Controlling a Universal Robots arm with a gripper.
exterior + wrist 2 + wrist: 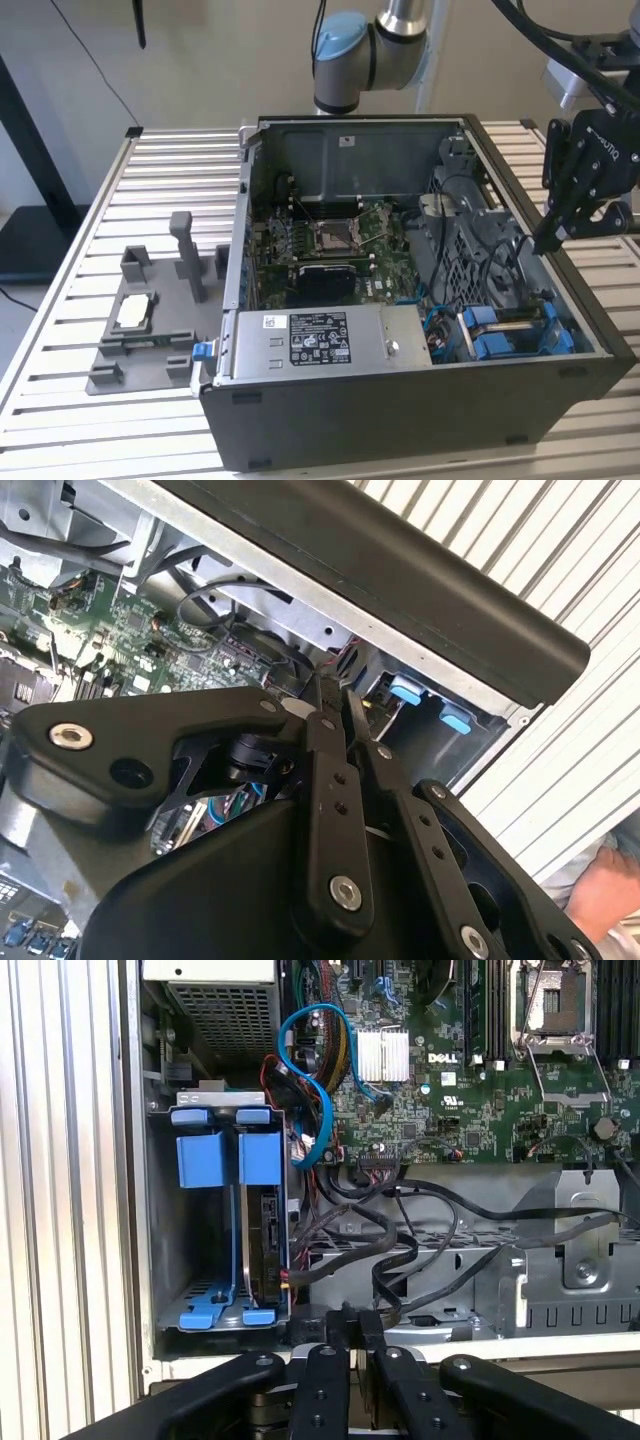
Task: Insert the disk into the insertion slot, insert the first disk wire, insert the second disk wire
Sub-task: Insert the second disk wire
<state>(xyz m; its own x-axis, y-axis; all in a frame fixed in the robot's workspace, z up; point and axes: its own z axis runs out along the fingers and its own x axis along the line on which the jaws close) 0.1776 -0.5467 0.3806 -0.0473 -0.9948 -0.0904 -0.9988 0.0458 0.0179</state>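
The insertion slot [165, 1250] is the grey metal bay at the case's corner, and bright blue carrier tabs [225, 1158] show at its mouth. The disk [264, 1240] stands on edge inside the bay, its dark side facing the cable bundle. In the exterior view the blue carriers [495, 335] lie at the near corner on the exterior view's right. Black wires [390, 1250] and a blue wire [322, 1090] run beside the disk; whether any is plugged into it I cannot tell. My gripper [347, 1318] hovers over the case's side wall near the bay, fingers shut with nothing visible between them [335, 685] [548, 240].
The open dark computer case [400, 420] lies on a slatted metal table [70, 300]. Inside are the green motherboard [335, 245] and a labelled power supply [320, 340]. A grey fixture [150, 320] holding a small chip stands on the exterior view's left. A person's hand [605, 885] rests beside the case.
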